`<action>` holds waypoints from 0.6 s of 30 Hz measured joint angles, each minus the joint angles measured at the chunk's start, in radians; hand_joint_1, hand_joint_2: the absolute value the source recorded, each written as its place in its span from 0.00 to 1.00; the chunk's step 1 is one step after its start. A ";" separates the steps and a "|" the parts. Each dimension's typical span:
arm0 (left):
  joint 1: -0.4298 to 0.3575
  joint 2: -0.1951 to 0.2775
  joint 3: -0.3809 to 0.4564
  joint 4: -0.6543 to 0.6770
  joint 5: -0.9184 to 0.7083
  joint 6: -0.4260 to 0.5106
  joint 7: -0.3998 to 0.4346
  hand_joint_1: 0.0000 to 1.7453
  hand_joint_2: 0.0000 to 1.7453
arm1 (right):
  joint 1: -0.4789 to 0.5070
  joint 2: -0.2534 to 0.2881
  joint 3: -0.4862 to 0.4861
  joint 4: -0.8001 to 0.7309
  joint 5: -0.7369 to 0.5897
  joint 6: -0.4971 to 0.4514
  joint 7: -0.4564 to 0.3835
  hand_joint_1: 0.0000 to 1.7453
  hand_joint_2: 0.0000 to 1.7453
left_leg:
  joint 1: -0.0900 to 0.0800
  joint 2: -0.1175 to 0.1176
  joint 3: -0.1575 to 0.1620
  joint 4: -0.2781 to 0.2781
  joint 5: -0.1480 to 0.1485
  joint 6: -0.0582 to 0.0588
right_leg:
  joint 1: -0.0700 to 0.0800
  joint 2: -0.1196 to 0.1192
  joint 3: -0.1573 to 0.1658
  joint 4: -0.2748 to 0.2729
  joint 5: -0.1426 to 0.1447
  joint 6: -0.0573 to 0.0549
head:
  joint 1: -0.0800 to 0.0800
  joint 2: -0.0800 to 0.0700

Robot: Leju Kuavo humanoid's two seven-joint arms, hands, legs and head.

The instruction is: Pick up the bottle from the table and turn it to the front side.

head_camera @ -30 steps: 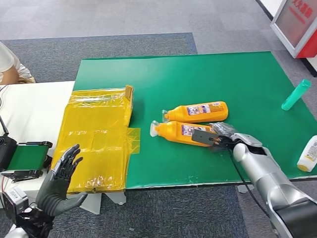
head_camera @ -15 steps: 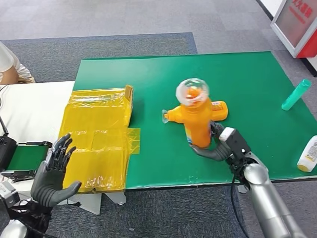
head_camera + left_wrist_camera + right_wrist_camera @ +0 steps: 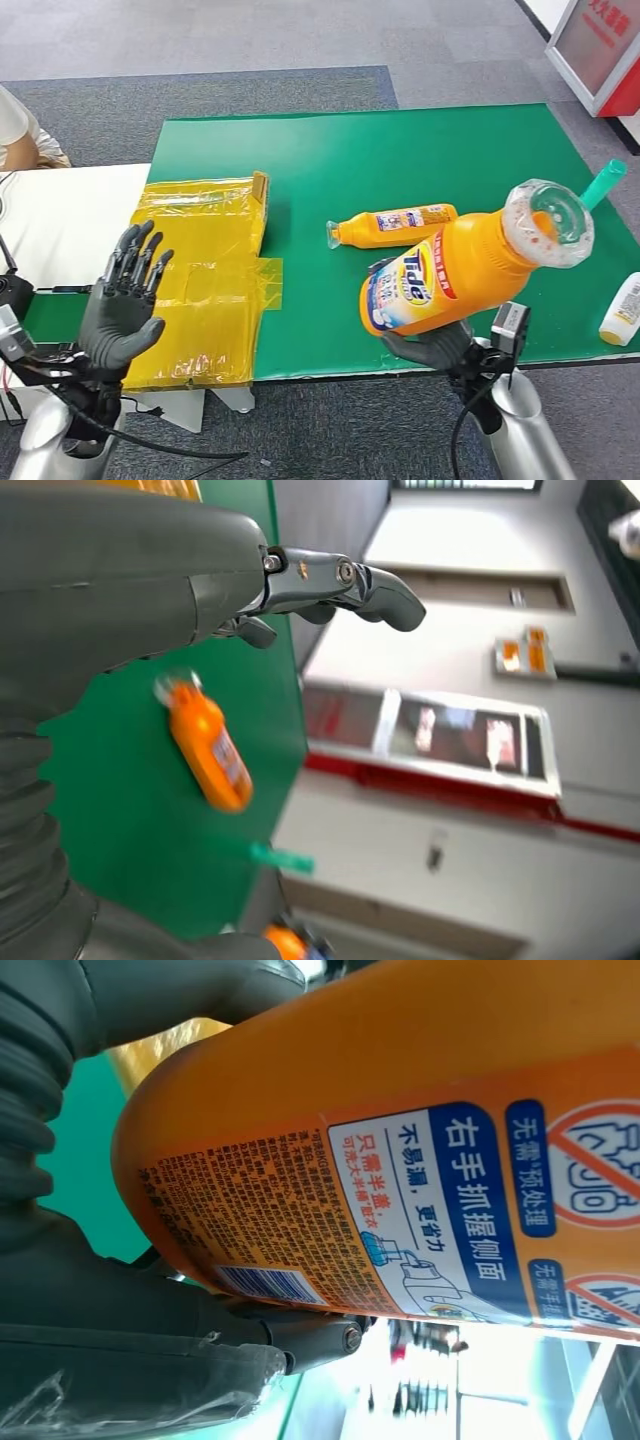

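The right hand point(image 3: 429, 347) is clamped from below around the base of the orange bottle point(image 3: 453, 275), which it holds clear of the green mat point(image 3: 317, 170), tilted with the clear cap point(image 3: 549, 222) raised and pointing to the right. This grip at the base appears chosen to leave the broad faces uncovered, so that the label can be checked while the bottle is turned. In the head view the face toward the camera bears the word "Tide" in a round emblem, which suggests the front side is already presented or nearly so. In the right wrist view the opposite face of the orange bottle point(image 3: 423, 1160) carries a blue panel with the Chinese text "右手抓握侧面", smaller lines "不易漏" and "更省力", dense fine print too small to read, and a barcode. The left hand point(image 3: 124, 305) is raised with its fingers spread and holds nothing; it stands well to the left of the held bottle, in front of the yellow bag point(image 3: 196, 280), seemingly kept ready and out of the way. A second orange bottle point(image 3: 392, 224) lies on its side on the mat just beyond the held one; its label is too small to read. A teal tube point(image 3: 600, 188) and a white bottle point(image 3: 623, 312) lie to the right of the held bottle.
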 joint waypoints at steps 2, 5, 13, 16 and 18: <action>-0.045 -0.011 -0.060 0.026 0.039 -0.012 0.019 0.00 1.00 | -0.001 0.020 0.033 0.026 0.008 -0.013 -0.001 1.00 1.00 | 0.000 0.000 0.000 0.000 0.000 0.000 | 0.000 0.000 0.000 0.000 0.000 0.000 | 0.000 0.000; -0.109 -0.025 -0.152 0.057 0.078 -0.032 0.052 0.00 1.00 | -0.009 0.047 0.093 0.083 0.051 -0.054 -0.003 1.00 1.00 | 0.000 0.000 0.000 0.000 0.001 0.000 | 0.000 0.000 0.000 0.000 0.001 0.000 | 0.000 0.000; -0.248 -0.056 -0.333 0.115 0.129 -0.037 0.148 0.00 1.00 | -0.071 0.087 0.229 0.205 0.191 -0.185 0.024 1.00 1.00 | 0.000 0.000 0.000 0.000 0.001 0.000 | 0.000 0.000 0.000 0.000 0.001 0.001 | 0.000 0.000; -0.278 -0.063 -0.370 0.135 0.123 -0.036 0.166 0.00 1.00 | -0.090 0.095 0.258 0.237 0.222 -0.214 0.031 1.00 1.00 | 0.000 0.000 0.000 0.000 0.001 0.000 | 0.000 0.000 0.000 0.000 0.001 0.001 | 0.000 0.000; -0.294 -0.065 -0.389 0.146 0.098 -0.028 0.174 0.00 1.00 | -0.102 0.099 0.274 0.255 0.241 -0.233 0.035 1.00 1.00 | 0.000 0.000 -0.001 0.000 0.001 0.000 | 0.000 0.000 -0.001 0.000 0.001 0.001 | 0.000 0.000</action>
